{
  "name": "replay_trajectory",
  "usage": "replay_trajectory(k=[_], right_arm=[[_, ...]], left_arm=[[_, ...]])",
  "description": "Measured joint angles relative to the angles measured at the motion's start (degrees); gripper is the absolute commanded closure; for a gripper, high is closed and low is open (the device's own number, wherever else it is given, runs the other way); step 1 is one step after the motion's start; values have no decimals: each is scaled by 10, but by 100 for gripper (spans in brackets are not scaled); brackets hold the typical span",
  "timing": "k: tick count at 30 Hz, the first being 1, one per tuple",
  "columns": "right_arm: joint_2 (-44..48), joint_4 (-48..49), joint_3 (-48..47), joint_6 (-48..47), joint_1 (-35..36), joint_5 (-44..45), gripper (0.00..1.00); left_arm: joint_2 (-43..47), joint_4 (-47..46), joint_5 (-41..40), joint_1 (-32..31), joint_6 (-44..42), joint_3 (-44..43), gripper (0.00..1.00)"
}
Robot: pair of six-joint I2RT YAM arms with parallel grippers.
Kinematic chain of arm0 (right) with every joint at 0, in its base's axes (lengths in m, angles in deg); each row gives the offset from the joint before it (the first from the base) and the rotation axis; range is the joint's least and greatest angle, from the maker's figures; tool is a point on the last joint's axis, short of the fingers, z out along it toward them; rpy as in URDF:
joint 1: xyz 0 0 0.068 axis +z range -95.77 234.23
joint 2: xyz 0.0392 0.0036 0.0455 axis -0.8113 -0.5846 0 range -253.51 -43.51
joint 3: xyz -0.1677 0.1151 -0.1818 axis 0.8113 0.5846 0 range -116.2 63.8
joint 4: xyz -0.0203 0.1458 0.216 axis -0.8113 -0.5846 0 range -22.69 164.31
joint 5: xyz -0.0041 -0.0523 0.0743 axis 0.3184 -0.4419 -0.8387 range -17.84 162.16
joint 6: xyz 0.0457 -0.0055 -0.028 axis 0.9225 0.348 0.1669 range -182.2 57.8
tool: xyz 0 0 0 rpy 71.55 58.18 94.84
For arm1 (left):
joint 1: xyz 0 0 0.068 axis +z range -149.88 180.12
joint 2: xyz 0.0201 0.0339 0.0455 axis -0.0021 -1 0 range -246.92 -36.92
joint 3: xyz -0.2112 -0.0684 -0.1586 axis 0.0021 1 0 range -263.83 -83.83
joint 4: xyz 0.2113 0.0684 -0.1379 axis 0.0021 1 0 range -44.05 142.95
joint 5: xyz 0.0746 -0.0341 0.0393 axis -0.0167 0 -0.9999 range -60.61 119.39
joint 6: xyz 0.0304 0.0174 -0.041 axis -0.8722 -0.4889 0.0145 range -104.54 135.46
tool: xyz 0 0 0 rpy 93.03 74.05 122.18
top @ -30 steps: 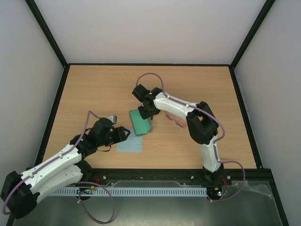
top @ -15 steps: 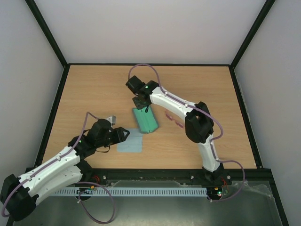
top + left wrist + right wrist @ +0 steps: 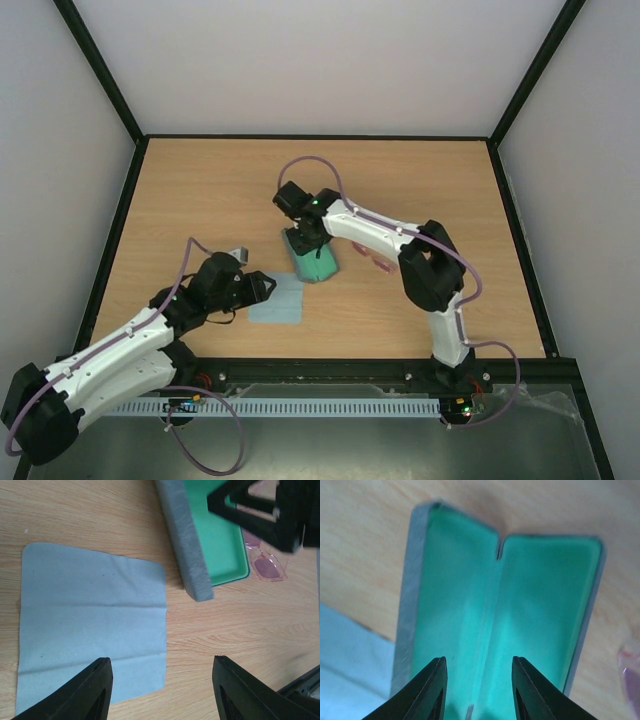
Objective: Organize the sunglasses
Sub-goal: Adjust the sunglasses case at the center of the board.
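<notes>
Hovering right gripper [image 3: 477,661], jaws apart, empty, over opened glasses case [image 3: 545,605] | left gripper [image 3: 161,662] open above cleaning cloth [image 3: 90,630] beside case | pink sunglasses [image 3: 267,567] on case's other side

A light wood-grain surface [image 3: 200,190] fills the middle, bordered by a thin black edge. Plain pale walls close it in: a back wall [image 3: 320,60], a left wall [image 3: 50,220] and a right wall [image 3: 590,220], joined along black corner struts [image 3: 100,68]. At the near edge runs a black rail [image 3: 320,372], then a white slotted strip [image 3: 320,408] over a dull grey sheet [image 3: 380,450]. The light is soft and even.
</notes>
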Motion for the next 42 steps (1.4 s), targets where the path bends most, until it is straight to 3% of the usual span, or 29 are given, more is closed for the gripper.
replay_trajectory(k=[9,13,18,29,34,42], right_arm=[[180,45,187,73,3,-76,56],[268,62,271,122,4,-82,39],[292,89,352,157,0,-81,31],[282,189,379,142,-94,-142,38],[232,221,376,122,-106,-188,43],[171,225,369,103,-105,-231,72]], left_arm=[[-4,0,0,1,-3,-21,42],[-14,-1,0,1,-5,-22,42],[-23,-1,0,1,-6,-23,42],[-29,1,0,1,-14,-30,42],[-29,2,0,1,-14,-30,42],[-26,4,0,1,-14,-30,42]])
